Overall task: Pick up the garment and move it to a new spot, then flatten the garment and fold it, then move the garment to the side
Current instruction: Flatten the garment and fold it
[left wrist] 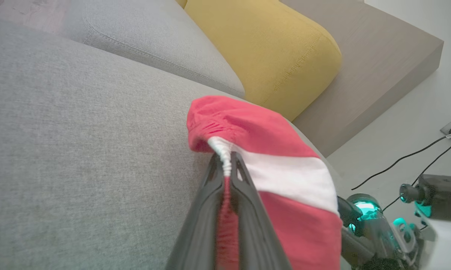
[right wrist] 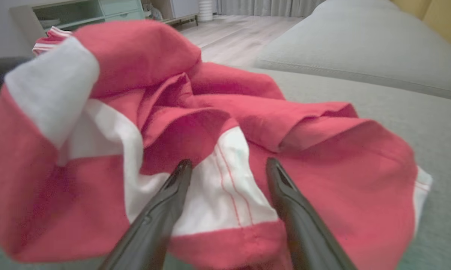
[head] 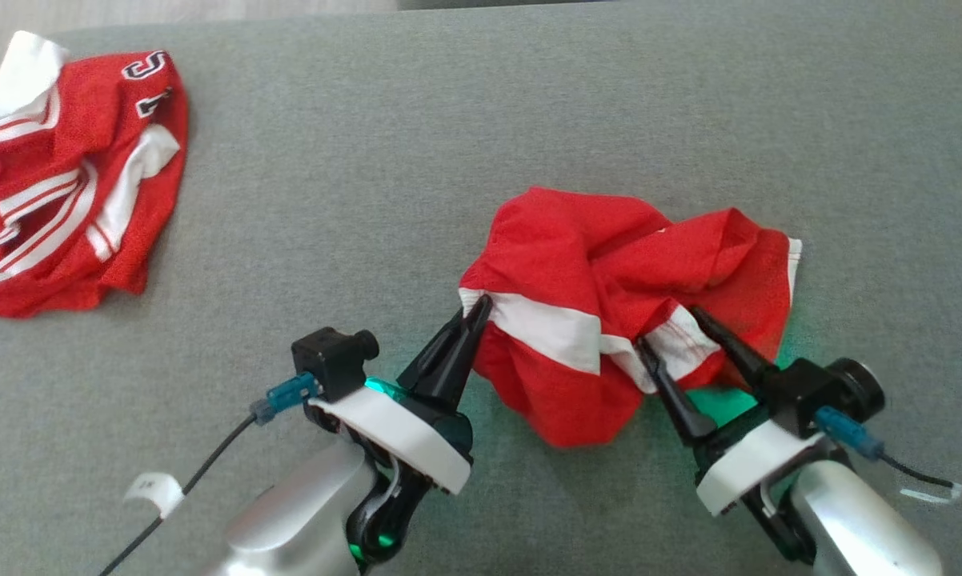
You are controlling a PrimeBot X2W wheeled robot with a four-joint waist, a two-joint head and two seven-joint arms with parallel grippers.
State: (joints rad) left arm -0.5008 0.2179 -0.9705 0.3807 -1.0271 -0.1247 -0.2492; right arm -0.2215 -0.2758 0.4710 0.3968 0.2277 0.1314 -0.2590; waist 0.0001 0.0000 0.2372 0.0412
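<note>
Gripping the white-banded edge of the crumpled garment (head: 609, 304), my left gripper (head: 477, 308) is clamped tight on the cloth. The garment lies centre-right on the grey sofa seat (head: 369, 160). My right gripper (head: 667, 328) stands wide, straddling another white band; I should close it on a single layer, then lift both evenly. A second red jersey (head: 65, 176) lies well apart, far left; avoid dragging toward it.

The garment (head: 577, 256) is showing bright red, crossed by a white band with thin red lines. The other jersey (head: 57, 200) is wearing red with white stripes and black-edged numerals. The sofa (head: 369, 144) is showing plain grey, a cushion (left wrist: 270, 48) mustard yellow. The left pincer (head: 481, 304) and right pincer (head: 668, 328) are showing black.
</note>
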